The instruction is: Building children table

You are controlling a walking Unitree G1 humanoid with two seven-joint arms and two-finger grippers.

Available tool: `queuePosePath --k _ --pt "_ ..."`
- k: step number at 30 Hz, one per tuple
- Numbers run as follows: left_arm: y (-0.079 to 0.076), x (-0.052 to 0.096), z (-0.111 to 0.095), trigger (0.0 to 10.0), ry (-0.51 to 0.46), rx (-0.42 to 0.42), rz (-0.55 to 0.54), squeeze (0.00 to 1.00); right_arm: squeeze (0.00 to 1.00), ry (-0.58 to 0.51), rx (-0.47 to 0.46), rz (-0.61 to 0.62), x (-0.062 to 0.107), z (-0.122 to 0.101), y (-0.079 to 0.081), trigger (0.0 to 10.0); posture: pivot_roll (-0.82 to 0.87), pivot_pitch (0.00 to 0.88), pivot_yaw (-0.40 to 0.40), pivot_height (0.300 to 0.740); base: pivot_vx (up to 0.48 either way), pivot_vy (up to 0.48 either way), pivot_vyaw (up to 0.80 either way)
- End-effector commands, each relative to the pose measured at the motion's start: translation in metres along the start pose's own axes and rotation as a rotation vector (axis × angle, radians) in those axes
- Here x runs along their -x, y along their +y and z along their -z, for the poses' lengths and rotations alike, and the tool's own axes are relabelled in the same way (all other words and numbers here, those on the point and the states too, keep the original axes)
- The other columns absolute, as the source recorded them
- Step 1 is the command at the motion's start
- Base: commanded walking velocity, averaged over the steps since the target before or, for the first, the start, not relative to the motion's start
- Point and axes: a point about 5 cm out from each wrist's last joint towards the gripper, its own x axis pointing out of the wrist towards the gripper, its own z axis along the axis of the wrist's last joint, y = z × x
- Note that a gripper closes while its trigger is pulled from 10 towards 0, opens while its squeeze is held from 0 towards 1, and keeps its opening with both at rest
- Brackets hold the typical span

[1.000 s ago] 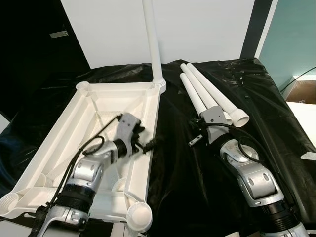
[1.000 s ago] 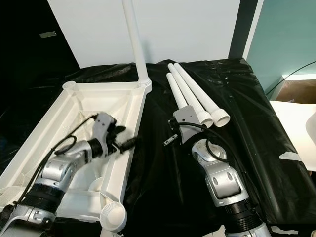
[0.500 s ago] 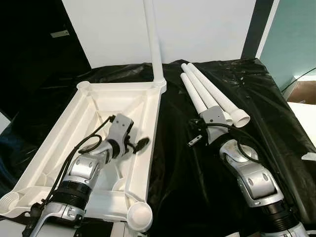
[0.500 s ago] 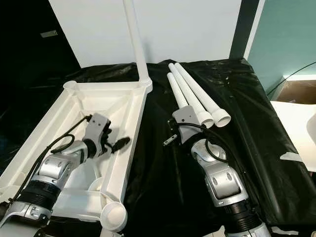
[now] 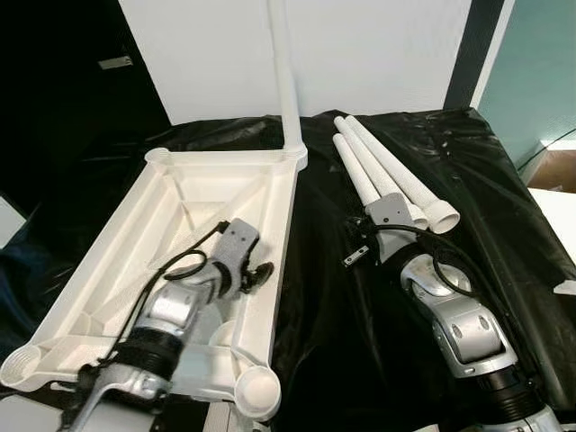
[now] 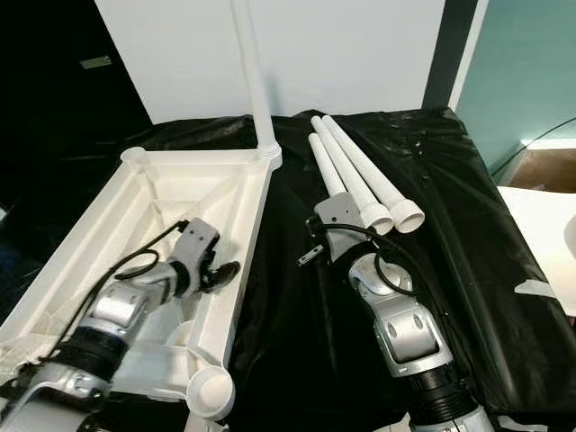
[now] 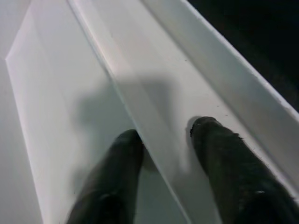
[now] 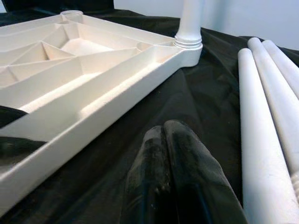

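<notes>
The white tabletop lies upside down on a black sheet, ribs facing up. One white leg stands upright in its far right corner socket. Three loose white legs lie side by side on the sheet to the right. My left gripper is inside the tabletop close to its right rim. It is open, its fingers straddling a raised rib without closing on it. My right gripper is shut and empty, low over the sheet between the tabletop and the loose legs.
Open corner sockets show at the near right, near left and far left of the tabletop. A white wall stands behind. The black sheet is bare between the tabletop and my right arm.
My left gripper has drawn back from over the tabletop's right rim and settled lower, inside the rim. The right arm has not moved. The camera shifted slightly.
</notes>
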Motion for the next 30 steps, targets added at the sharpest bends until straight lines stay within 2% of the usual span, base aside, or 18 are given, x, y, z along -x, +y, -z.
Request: queuePosePath --k 1,5,17,19,21,23,24,25,27,28,30 --pt "0.002 -0.008 -0.001 0.0 0.009 0.032 -0.107 0.0 0.0 -0.001 -0.004 -0.01 -0.002 0.0 0.003 10.0 -0.01 0.0 0.084 0.74 0.0 0.0 0.0" --pt "0.003 -0.02 -0.015 0.0 -0.037 0.068 -0.178 0.0 0.0 -0.004 -0.006 -0.012 -0.002 -0.001 0.005 10.0 -0.01 0.0 0.086 0.74 0.0 0.0 0.0" --pt "-0.001 -0.037 -0.037 0.0 -0.109 0.083 -0.238 0.0 0.0 -0.003 -0.01 -0.009 -0.002 -0.001 0.006 10.0 -0.02 0.0 0.097 0.74 0.0 0.0 0.0" --pt "-0.003 -0.04 -0.043 0.0 -0.137 0.091 -0.242 0.0 0.0 -0.003 -0.011 -0.009 -0.002 -0.001 0.006 10.0 -0.02 0.0 0.097 0.74 0.0 0.0 0.0" --pt "-0.012 -0.045 -0.062 0.0 -0.223 0.121 -0.22 0.0 0.0 -0.003 -0.012 -0.009 -0.002 0.0 0.007 10.0 -0.02 0.0 0.1 0.74 0.0 0.0 0.0" --pt "-0.012 -0.045 -0.062 0.0 -0.223 0.121 -0.22 0.0 0.0 -0.003 -0.012 -0.009 -0.002 0.0 0.007 10.0 -0.02 0.0 0.1 0.74 0.0 0.0 0.0" --pt "-0.018 -0.047 -0.07 0.0 -0.268 0.13 -0.191 0.0 0.0 -0.003 -0.012 -0.01 -0.002 0.0 0.007 10.0 -0.02 0.0 0.101 0.74 0.0 0.0 0.0" --pt "-0.028 -0.049 -0.077 7.6 -0.31 0.146 -0.121 0.0 0.0 -0.003 -0.012 -0.011 -0.003 0.0 0.008 10.0 -0.03 0.0 0.104 0.74 0.0 0.0 0.0" --pt "-0.028 -0.049 -0.077 7.6 -0.31 0.146 -0.121 0.0 0.0 -0.003 -0.012 -0.011 -0.003 0.0 0.008 10.0 -0.03 0.0 0.104 0.74 0.0 0.0 0.0" --pt "-0.034 -0.05 -0.081 10.0 -0.338 0.134 -0.075 0.0 0.0 -0.004 -0.012 -0.01 -0.002 -0.001 0.008 10.0 -0.03 0.0 0.108 0.74 0.0 0.0 0.0" --pt "-0.038 -0.05 -0.082 10.0 -0.361 0.131 -0.036 0.0 0.0 -0.005 -0.012 -0.009 -0.002 -0.001 0.008 10.0 -0.03 0.0 0.109 0.74 0.0 0.0 0.0"
